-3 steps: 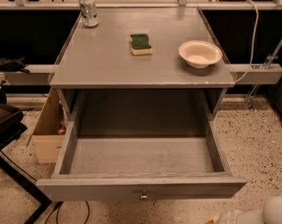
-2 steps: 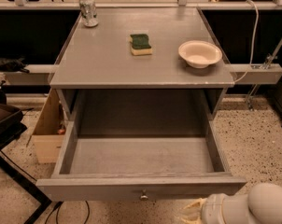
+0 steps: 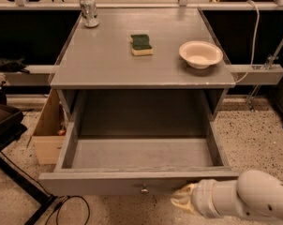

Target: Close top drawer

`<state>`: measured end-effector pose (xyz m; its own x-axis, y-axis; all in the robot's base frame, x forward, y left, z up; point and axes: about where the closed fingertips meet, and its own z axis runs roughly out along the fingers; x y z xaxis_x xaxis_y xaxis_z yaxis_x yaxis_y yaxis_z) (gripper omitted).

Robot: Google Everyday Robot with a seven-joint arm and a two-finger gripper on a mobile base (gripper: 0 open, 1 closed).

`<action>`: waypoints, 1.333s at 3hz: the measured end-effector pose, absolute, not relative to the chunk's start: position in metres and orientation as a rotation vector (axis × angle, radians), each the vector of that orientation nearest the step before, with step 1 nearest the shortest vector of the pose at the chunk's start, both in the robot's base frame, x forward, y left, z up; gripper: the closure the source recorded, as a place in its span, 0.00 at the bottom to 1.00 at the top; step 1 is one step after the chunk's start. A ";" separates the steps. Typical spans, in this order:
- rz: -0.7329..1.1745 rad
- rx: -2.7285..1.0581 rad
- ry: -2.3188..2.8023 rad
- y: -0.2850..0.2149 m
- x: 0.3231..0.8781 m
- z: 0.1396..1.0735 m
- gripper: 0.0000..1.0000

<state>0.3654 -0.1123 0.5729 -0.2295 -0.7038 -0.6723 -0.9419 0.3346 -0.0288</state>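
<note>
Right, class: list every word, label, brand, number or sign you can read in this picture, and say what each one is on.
No text here can be read.
Silver metal can, back left: markings on its side, too blurred to read.
Green and yellow sponge, cream round bowl, wide grey wooden top drawer standing open: no text seen.
Pale tool, low right in front of the drawer front: no text seen.

light: dim, overhead | shadow: deep inside top drawer [image 3: 141, 154] | tool [image 3: 181, 201]: bottom right, brightly lit
</note>
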 end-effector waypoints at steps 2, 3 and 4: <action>0.508 -1.432 1.932 -0.100 0.422 0.579 1.00; 0.508 -1.432 1.932 -0.100 0.422 0.579 1.00; 0.486 -1.433 1.892 -0.097 0.462 0.599 1.00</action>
